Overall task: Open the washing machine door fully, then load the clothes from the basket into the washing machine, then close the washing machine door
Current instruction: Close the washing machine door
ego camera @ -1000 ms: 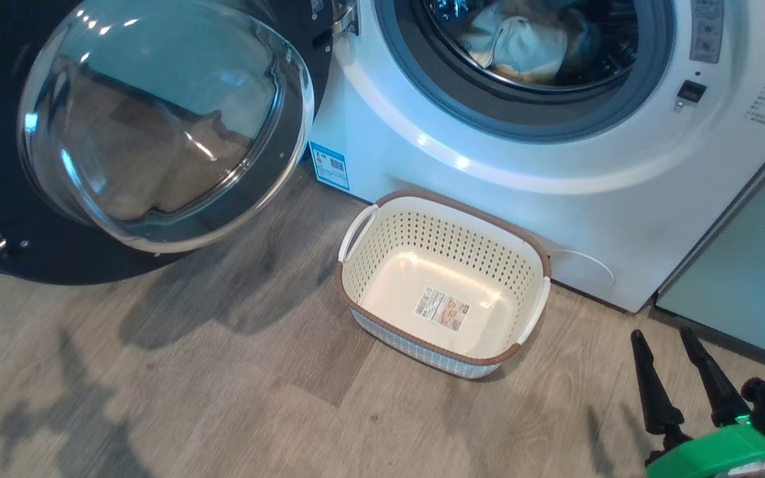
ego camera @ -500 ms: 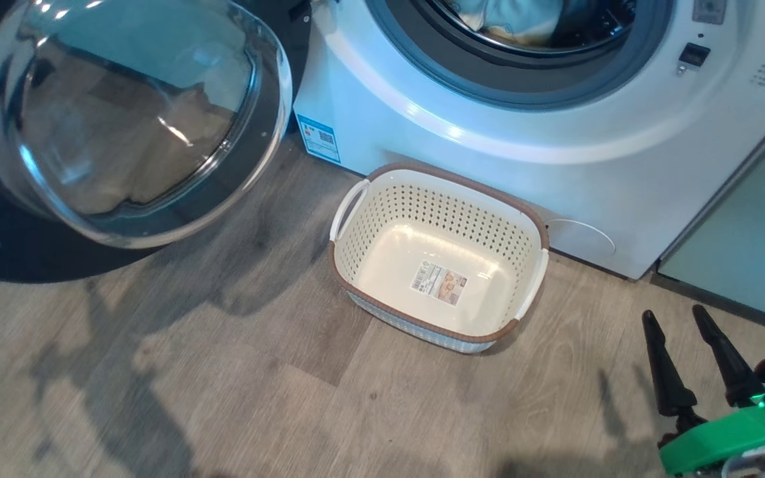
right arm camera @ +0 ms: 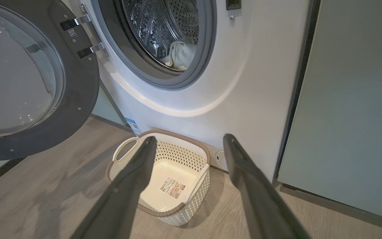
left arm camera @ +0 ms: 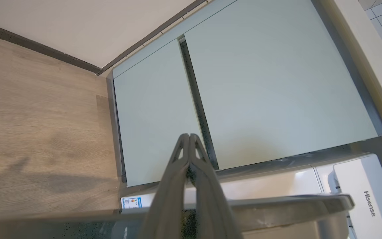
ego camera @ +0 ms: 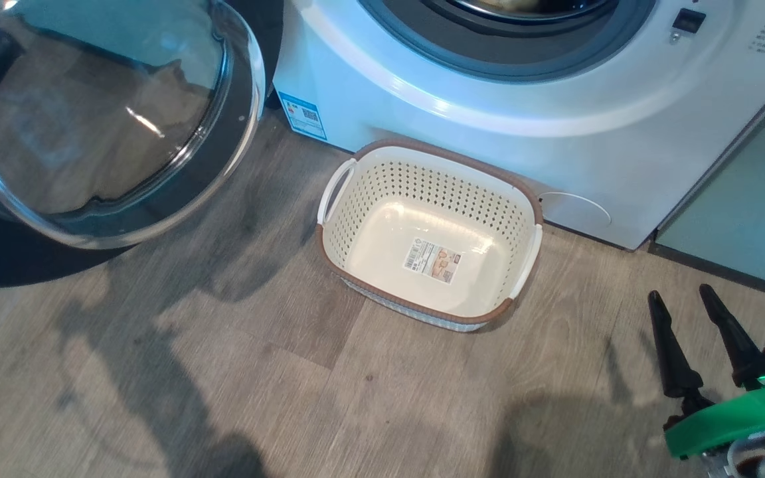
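The washing machine door (ego camera: pixel 103 113) hangs wide open at the left, its glass bowl facing the room. In the washing machine (ego camera: pixel 489 99), pale cream clothes (right arm camera: pixel 181 54) lie at the bottom of the steel drum. The basket (ego camera: pixel 422 192) stands on the floor against the machine's front, holding nothing but its label. My right gripper (ego camera: pixel 680 292) is open, low at the right of the basket; in its wrist view the right gripper (right arm camera: pixel 189 137) points at the basket (right arm camera: pixel 159 212) from above. My left gripper (left arm camera: pixel 188 136) is shut on nothing, pointing at green cabinet doors.
Pale green cabinets (ego camera: pixel 748 219) adjoin the machine on the right and also face the left wrist as cabinets (left arm camera: pixel 260 83). Wood floor (ego camera: pixel 223 372) spreads in front, with shadows across it. A grey curved edge (left arm camera: pixel 277 205) crosses the bottom of the left wrist view.
The whole head view has shifted, so the camera has moved; the drum opening has slid nearly off the top. Door, basket and both grippers' states look unchanged.
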Available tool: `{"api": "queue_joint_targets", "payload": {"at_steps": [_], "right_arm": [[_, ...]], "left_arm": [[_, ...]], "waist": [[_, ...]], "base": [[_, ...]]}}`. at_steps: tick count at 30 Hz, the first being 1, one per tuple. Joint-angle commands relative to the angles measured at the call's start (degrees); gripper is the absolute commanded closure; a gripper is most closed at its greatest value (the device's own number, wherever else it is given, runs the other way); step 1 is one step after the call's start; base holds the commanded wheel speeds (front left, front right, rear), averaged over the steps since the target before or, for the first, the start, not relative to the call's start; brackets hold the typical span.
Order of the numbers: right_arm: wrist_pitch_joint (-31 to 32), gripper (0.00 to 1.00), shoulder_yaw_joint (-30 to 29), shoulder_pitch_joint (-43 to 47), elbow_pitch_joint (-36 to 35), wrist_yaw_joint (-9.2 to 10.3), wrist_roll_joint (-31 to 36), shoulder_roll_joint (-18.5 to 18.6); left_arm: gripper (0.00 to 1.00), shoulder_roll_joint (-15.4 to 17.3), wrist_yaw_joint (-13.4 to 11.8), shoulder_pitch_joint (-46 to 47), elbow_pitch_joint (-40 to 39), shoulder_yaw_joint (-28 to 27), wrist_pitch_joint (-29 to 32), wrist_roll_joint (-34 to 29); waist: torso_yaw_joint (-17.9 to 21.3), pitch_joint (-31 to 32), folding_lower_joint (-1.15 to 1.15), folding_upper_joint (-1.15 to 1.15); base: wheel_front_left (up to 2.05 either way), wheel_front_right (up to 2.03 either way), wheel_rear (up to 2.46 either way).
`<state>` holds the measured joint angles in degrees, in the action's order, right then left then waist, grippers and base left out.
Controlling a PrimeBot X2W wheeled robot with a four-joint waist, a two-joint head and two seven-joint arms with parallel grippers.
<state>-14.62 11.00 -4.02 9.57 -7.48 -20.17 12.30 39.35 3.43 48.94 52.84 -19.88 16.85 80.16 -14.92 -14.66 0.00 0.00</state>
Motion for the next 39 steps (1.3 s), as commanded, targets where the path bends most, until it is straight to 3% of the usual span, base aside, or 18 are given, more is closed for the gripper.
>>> {"api": "queue_joint_targets", "payload": {"at_steps": [1, 18, 31, 39], "right_arm": [[-0.4, 0.00, 0.9, -1.5, -1.8, -0.01, 0.3, 1.2], [-0.4, 0.00, 0.8, -1.6, -1.1, -0.01, 0.2, 0.4], [-0.4, 0.00, 1.0, 0.3, -0.3, -0.01, 0.0, -1.4], [-0.4, 0.00, 0.2, 2.7, -0.2, -0.01, 0.1, -2.7]], "left_arm": [[1.00, 3.9, 0.3, 1.7, -1.8, -0.6, 0.6, -0.5], [1.00, 3.1, 1.4, 2.8, 0.6, 2.8, 5.9, -1.4], [1.00, 0.8, 2.9, 2.9, 2.5, 6.6, 9.5, -2.8], [1.00, -2.5, 3.6, 4.0, 4.5, 9.6, 11.3, -3.8]], "waist": [[0.2, -0.3, 0.00, 0.00], [-0.5, 1.2, 0.00, 0.00], [-1.4, 6.3, 0.00, 0.00], [-3.7, 9.6, 0.00, 0.00]], "base": [[0.00, 0.00, 0.00], [0.00, 0.00, 0.00], [0.00, 0.00, 0.00], [0.00, 0.00, 0.00]]}}
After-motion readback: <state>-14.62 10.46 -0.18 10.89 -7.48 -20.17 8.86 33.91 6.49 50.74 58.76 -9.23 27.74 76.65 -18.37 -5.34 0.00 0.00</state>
